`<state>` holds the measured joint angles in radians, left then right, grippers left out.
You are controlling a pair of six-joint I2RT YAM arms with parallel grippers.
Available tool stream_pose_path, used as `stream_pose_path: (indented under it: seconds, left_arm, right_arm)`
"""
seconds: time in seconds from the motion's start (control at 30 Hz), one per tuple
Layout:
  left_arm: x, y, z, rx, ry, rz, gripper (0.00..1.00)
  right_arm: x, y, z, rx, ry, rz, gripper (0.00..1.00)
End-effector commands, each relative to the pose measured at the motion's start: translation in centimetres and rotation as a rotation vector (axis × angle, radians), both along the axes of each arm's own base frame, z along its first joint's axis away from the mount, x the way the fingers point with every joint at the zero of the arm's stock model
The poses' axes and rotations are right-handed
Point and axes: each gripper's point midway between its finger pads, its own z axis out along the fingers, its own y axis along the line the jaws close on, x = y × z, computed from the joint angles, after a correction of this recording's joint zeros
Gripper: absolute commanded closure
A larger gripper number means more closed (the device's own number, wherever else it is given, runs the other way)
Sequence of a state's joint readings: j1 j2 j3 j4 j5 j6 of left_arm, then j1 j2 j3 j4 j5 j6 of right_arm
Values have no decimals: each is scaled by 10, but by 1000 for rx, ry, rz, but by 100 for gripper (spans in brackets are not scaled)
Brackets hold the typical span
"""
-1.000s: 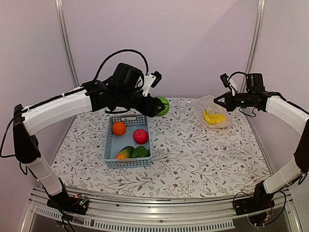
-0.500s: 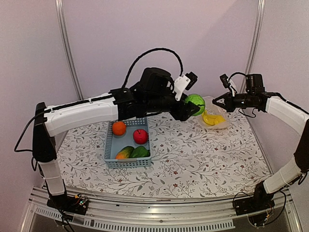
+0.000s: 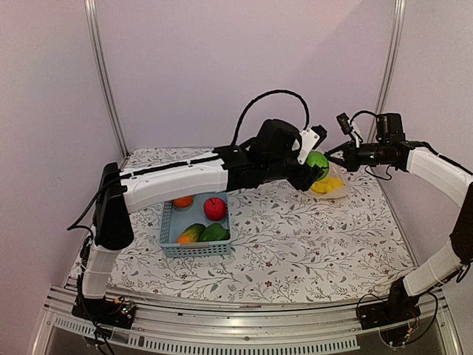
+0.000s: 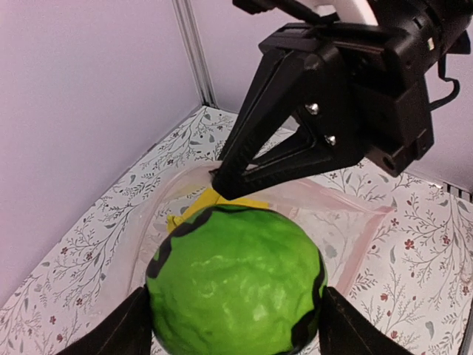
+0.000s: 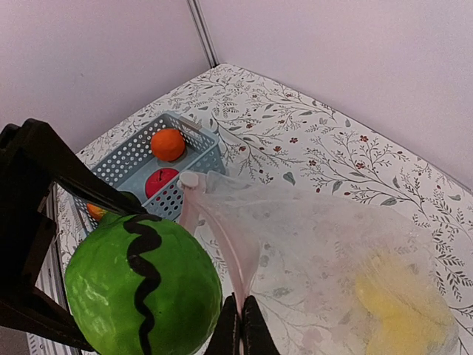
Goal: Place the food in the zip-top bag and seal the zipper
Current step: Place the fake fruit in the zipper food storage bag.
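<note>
My left gripper (image 3: pixel 314 167) is shut on a green toy melon with black stripes (image 3: pixel 318 160), (image 4: pixel 235 281), (image 5: pixel 144 290), and holds it right at the mouth of the clear zip-top bag (image 3: pixel 334 182), (image 5: pixel 325 251). My right gripper (image 3: pixel 338 156), (image 5: pixel 241 325) is shut on the bag's pinkish zipper strip (image 5: pixel 222 237) and holds the mouth up. A yellow banana (image 3: pixel 327 185), (image 5: pixel 403 310) lies inside the bag. An orange (image 3: pixel 182 200), a red apple (image 3: pixel 214 208) and green and yellow pieces (image 3: pixel 203 233) lie in the basket.
The light blue lattice basket (image 3: pixel 166 229), (image 5: pixel 133 159) stands left of centre on the flowered tablecloth. The left arm stretches across above it. Pale walls and metal posts close the back and sides.
My left arm has carried the green melon to the right, from above the basket to the bag's mouth. The right gripper has stayed still, holding the bag.
</note>
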<state>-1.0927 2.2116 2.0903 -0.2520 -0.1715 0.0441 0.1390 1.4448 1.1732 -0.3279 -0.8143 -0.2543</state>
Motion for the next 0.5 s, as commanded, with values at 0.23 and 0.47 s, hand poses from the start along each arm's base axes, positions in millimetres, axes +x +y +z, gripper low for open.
stream_pose_path:
  seconds: [0.23,0.47]
  left_arm:
    - [2,-3,0,20,-31,36,9]
    - [-8,12,59,-69,-89,17,5]
  right_arm:
    - [-5,1,5,11,-12,10,100]
    - [-5,1,4,12,-6,9,100]
